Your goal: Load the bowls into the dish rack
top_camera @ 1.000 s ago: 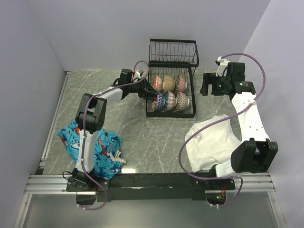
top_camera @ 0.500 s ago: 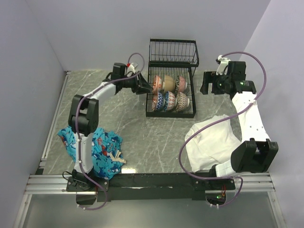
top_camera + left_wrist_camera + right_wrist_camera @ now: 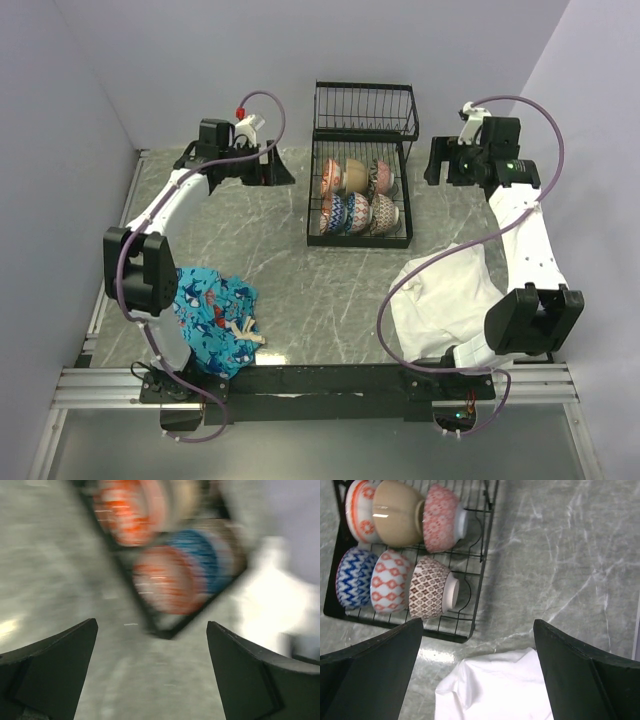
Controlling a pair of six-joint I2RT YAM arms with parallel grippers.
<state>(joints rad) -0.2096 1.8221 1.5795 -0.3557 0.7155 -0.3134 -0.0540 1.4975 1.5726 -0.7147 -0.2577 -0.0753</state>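
Top external view puts the rack (image 3: pixel 360 243) at the far middle of the table (image 3: pixel 270 250), between the two arms. Six bowls (image 3: pixel 358 213) stand on edge in its lower base, in two rows of three.

Right wrist view shows them best:
- **Far row:** an orange-and-white bowl (image 3: pixel 361 510), a tan bowl (image 3: pixel 397 515) and a red-patterned bowl (image 3: pixel 442 525).
- **Near row:** a blue zigzag bowl (image 3: pixel 354 577), a red diamond bowl (image 3: pixel 390 587) and a brown diamond bowl (image 3: pixel 431 594).

Each leans on its neighbour, bases turned right. The upper tier (image 3: pixel 365 110) at the far end shows no bowl in it.

No bowl is visible on the table outside the rack, so the loading looks finished — or as good as finished, if something lies hidden under a cloth. A blue cloth (image 3: pixel 215 310) is heaped near left and a white cloth (image 3: pixel 445 300) near right, the white one close to the rack's near right corner.

The left claw (image 3: pixel 151 625) is left of the rack with its fingers spread apart and nothing between them; its own view is blurred. The right claw (image 3: pixel 478 622) hangs to the right of the rack, fingers likewise apart and empty — neither touches the rack or a bowl.
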